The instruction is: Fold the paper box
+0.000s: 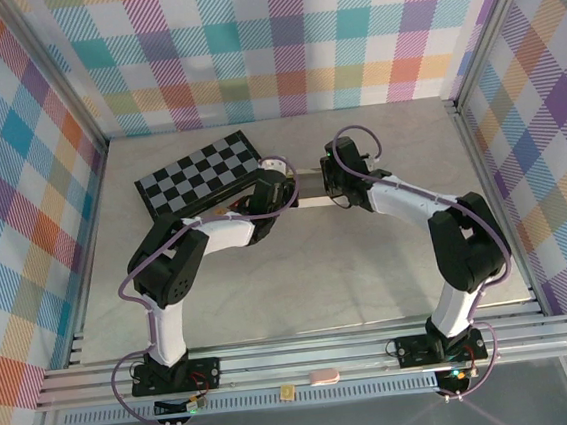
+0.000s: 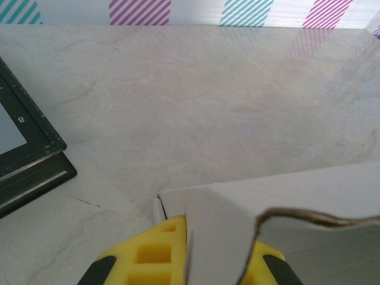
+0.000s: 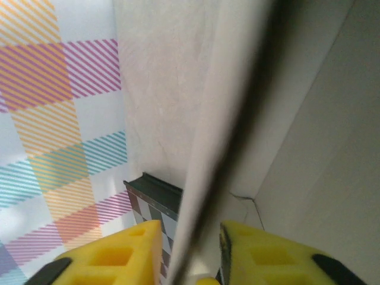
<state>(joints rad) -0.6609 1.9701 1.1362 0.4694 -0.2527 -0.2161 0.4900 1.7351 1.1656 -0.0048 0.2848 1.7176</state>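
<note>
Up top, in the view from above, two arms are seen reaching toward the middle of the table (image 1: 300, 281). The paper box (image 1: 309, 190) is found between them, white and thin, just to the right of the checkered board (image 1: 199, 172). The left claw (image 1: 279, 188) is placed at the box's left side and the right claw (image 1: 333, 183) at its right side. The claw tips are too small to be made out from up there.

Next, in the left wrist view, yellow fingers (image 2: 154, 255) are seen at the bottom. A white flap of the paper box is squeezed between them, so the left claw is closed on the box. A bent, torn-looking edge of card is seen at the lower right. A dark corner of the checkered board is seen at the left, lying on the pale table, apart from the box.

Last, in the right wrist view, a thin wall of the box is seen standing up between the two yellow fingers (image 3: 113, 255), one on each side. The wall is blurred. It is not pinched yet and just has fingers beside it. A bit of the checkered board is seen behind the wall.
</note>
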